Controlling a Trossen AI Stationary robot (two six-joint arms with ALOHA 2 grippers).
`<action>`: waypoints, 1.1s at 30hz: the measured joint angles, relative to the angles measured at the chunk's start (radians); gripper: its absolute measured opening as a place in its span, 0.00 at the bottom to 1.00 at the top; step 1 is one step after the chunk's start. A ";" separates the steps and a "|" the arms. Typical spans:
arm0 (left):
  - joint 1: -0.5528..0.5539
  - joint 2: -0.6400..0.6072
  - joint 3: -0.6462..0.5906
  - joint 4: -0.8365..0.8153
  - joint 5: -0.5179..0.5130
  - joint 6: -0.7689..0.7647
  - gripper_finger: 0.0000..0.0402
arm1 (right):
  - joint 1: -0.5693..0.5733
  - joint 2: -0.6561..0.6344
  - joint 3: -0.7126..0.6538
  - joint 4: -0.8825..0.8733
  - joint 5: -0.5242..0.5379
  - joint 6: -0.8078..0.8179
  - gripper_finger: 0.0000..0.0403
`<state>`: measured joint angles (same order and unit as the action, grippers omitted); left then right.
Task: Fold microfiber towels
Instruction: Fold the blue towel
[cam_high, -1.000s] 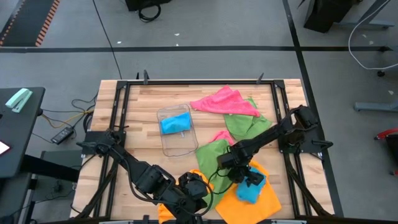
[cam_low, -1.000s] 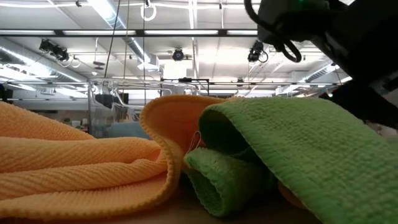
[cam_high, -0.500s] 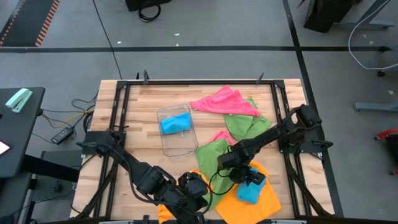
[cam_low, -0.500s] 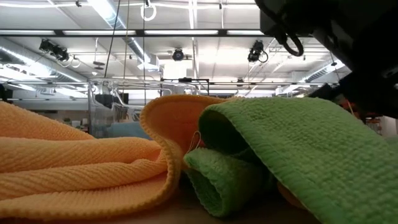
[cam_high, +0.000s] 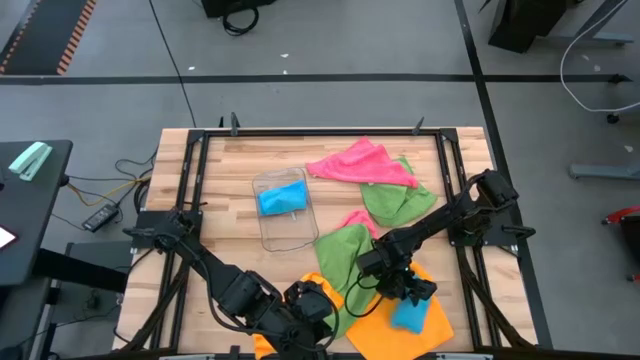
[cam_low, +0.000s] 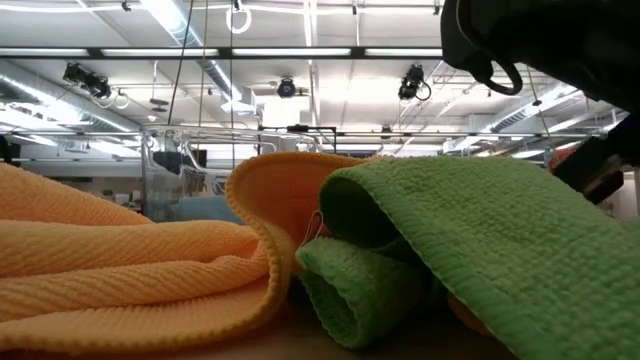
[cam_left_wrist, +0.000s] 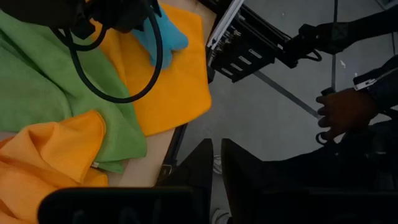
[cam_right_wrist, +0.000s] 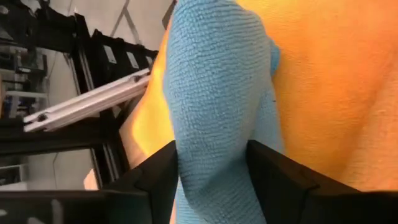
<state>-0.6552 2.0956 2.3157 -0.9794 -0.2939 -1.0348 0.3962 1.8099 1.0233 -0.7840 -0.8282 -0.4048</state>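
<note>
A bunched sky-blue towel (cam_high: 409, 316) lies on a spread orange towel (cam_high: 432, 322) near the table's near right corner, with my right gripper (cam_high: 406, 292) part open around it. A green towel (cam_high: 343, 250) lies at mid-table, its near part over a second, crumpled orange towel (cam_low: 130, 260). A pink towel (cam_high: 360, 164) rests on another green one (cam_high: 392, 203) at the far right. My left gripper (cam_high: 314, 306) hangs above the near edge, shut (cam_left_wrist: 217, 165), with nothing between its fingers. My right gripper has a raised, bunched ridge of the blue towel (cam_right_wrist: 211, 124) between its two fingers (cam_right_wrist: 157, 180). The fingers slant down toward the near right corner. The cloth fills the gap between them, and the rest of the towel lies on the orange towel (cam_right_wrist: 323, 81).
A small clear tray (cam_high: 285, 235) holding another blue towel (cam_high: 282, 198) stands left of centre. Black frame rails (cam_high: 470, 240) run along the table's sides. Beyond the table's edge, a person's hand (cam_left_wrist: 341, 112) shows in the left wrist view.
My right gripper has swung a little toward the near right corner, and the blue towel has shifted slightly that way with it on the orange towel.
</note>
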 joint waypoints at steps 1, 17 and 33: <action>0.002 0.000 0.000 0.000 0.000 0.007 0.09 | 0.000 0.000 0.000 0.004 0.014 -0.008 0.47; 0.001 0.000 0.000 0.007 0.000 0.007 0.09 | 0.031 0.000 -0.010 0.171 0.166 0.036 0.65; 0.002 0.000 0.000 0.006 0.000 0.018 0.10 | 0.062 -0.002 -0.085 0.185 0.158 0.066 0.76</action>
<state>-0.6537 2.0956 2.3157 -0.9733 -0.2939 -1.0168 0.4586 1.8084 0.9384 -0.5988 -0.6701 -0.3390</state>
